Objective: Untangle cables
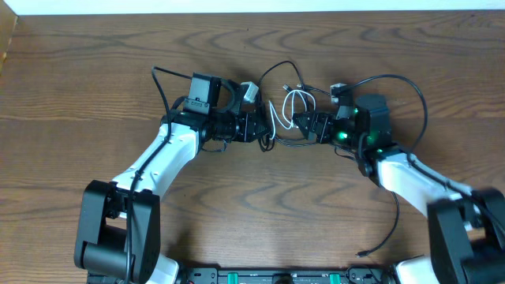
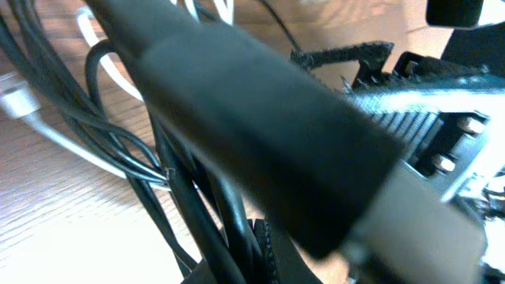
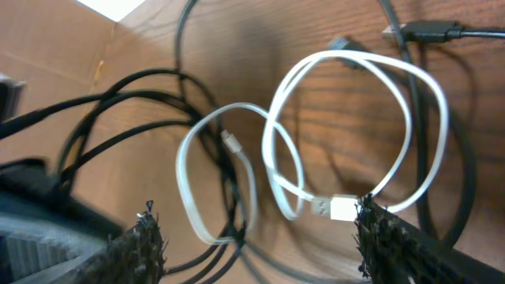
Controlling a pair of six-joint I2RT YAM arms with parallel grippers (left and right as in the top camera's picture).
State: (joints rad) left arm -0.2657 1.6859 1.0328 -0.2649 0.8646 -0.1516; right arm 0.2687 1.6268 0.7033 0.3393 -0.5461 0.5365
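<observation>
The cables (image 1: 278, 136) were in a loose knot above the middle of the worktop (image 1: 252, 213), toward its far side, directly between my two arms. Most of the strands were black. One white cord (image 3: 439, 118) ran through them in two or three overlapping loops raised above the wood, and its white plug (image 3: 335, 209) was just beside one of my right fingertips. A black plug (image 3: 422, 32) lay beyond the largest white loop, apart from it.

My left fingers (image 1: 265, 128) were together at the left edge of the knot. In the left wrist view, several black strands ran down and converged where those fingers met, so they appeared clamped on that part of the cables. A blurred black bar close to the lens crossed most of that view, and I could not tell what it was.

My right fingers (image 1: 303, 121) stood apart at the knot's right edge, pointing toward the left ones. The right wrist view showed one toothed tip (image 3: 144, 241) on each side of the white loops, with nothing gripped between them. Both arms reached in from the near corners of the worktop, their tips nearly facing each other across the tangle.
</observation>
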